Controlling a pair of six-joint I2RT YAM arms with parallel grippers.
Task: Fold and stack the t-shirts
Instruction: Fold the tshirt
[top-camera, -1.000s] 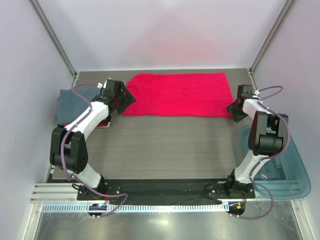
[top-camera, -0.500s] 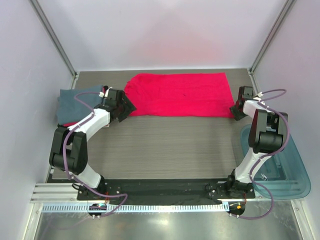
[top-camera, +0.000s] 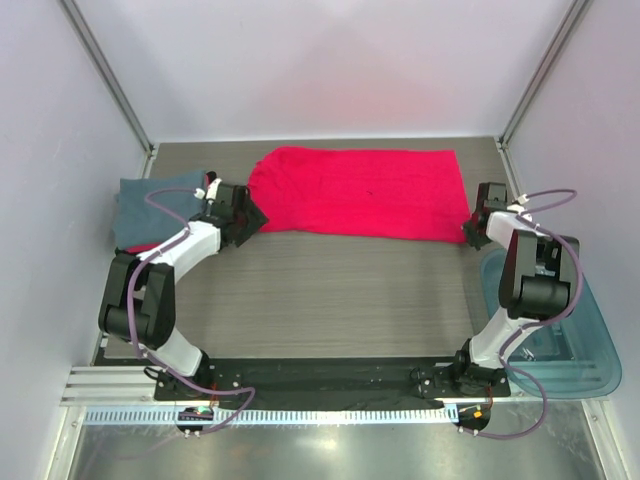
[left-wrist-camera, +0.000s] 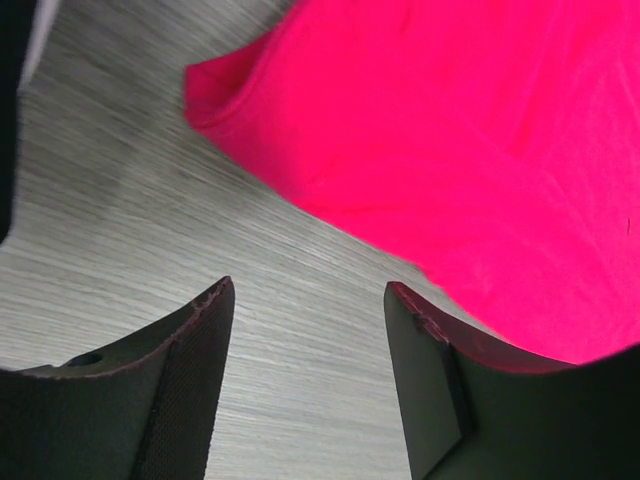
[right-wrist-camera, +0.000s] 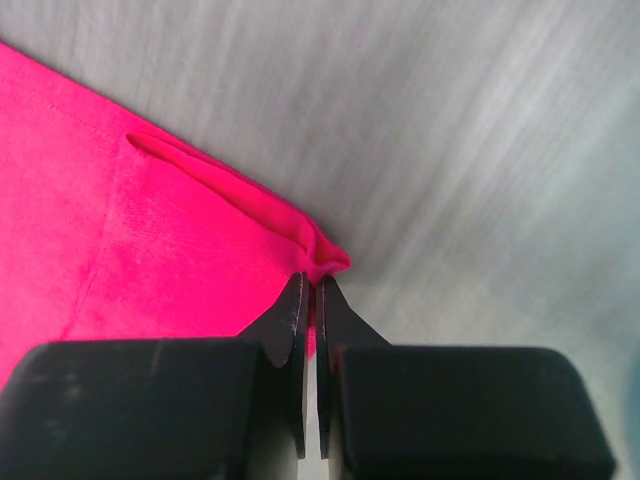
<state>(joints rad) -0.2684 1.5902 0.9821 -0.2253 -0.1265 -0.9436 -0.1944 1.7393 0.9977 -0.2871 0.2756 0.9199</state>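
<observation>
Top view, change: the right gripper (top-camera: 470, 232) is now clamping the near right corner of the red-pink t-shirt (top-camera: 360, 195), where a second ago it was half open just beside it; that corner is being drawn out toward the near edge of the table (top-camera: 340, 290).
Top view, left side: the left gripper (top-camera: 248, 214) is sitting lower and nearer than a second ago, at the shirt's near left corner.
Top view, layout: the shirt is lying flat across the far half of the table, with the blue-grey t-shirt (top-camera: 150, 198) at far left and the teal tub (top-camera: 570, 340) at near right.
Left wrist view, tool: the left gripper (left-wrist-camera: 308, 295) is standing wide apart and holding nothing; bare table is showing between its fingers.
Left wrist view, cloth: the shirt's (left-wrist-camera: 480, 150) folded edge is lying just ahead of the fingers, and its hem is reaching the right finger.
Right wrist view, tool: the right gripper (right-wrist-camera: 310, 285) is pinching shut on the shirt's (right-wrist-camera: 150, 260) corner, a small peak of cloth bunching at the fingertips.
Meaning for the task: one corner looks secured and the other is not yet being gripped, so the fold is probably waiting on the left side closing.
</observation>
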